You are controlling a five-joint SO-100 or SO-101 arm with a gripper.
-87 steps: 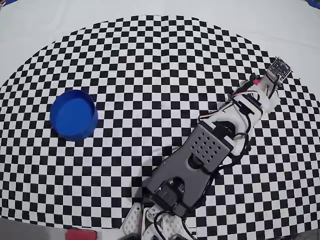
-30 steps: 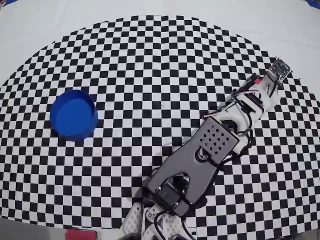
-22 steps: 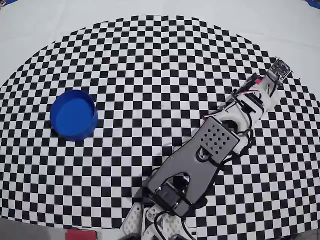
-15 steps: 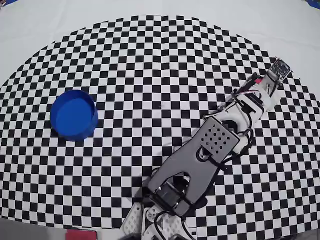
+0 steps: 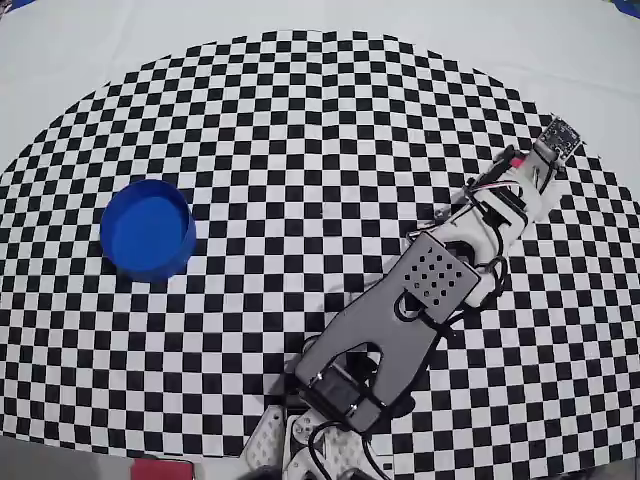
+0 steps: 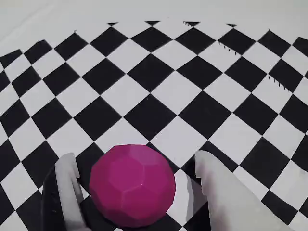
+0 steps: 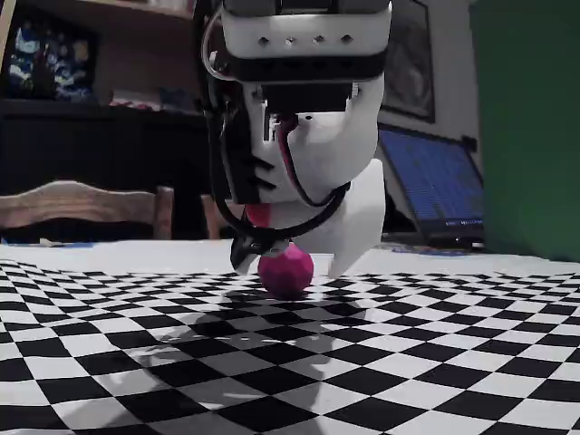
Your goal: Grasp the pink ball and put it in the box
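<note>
The pink ball (image 6: 132, 185) is seen in the wrist view resting on the checkered cloth (image 6: 159, 86), its faceted magenta surface framed by the two fingers of the gripper (image 6: 137, 185). The jaws are held apart, one finger (image 6: 67, 187) just to the left of the ball and the other finger (image 6: 216, 192) just to its right; a sliver of cloth can be made out on each side, so no squeeze is shown. In the fixed view the ball (image 7: 285, 270) is found sitting on the cloth directly under the white wrist housing (image 7: 304, 54), with the gripper (image 7: 288, 263) lowered around it and the fingertips near the cloth. From overhead the ball itself is hidden beneath the arm (image 5: 420, 300), which is stretched from the lower edge toward the right side of the checkered cloth (image 5: 300, 120). The box (image 5: 148, 228), a round blue container, is seen well apart from the ball, far to the left of the gripper end in the overhead view, standing upright with nothing visible inside.
</note>
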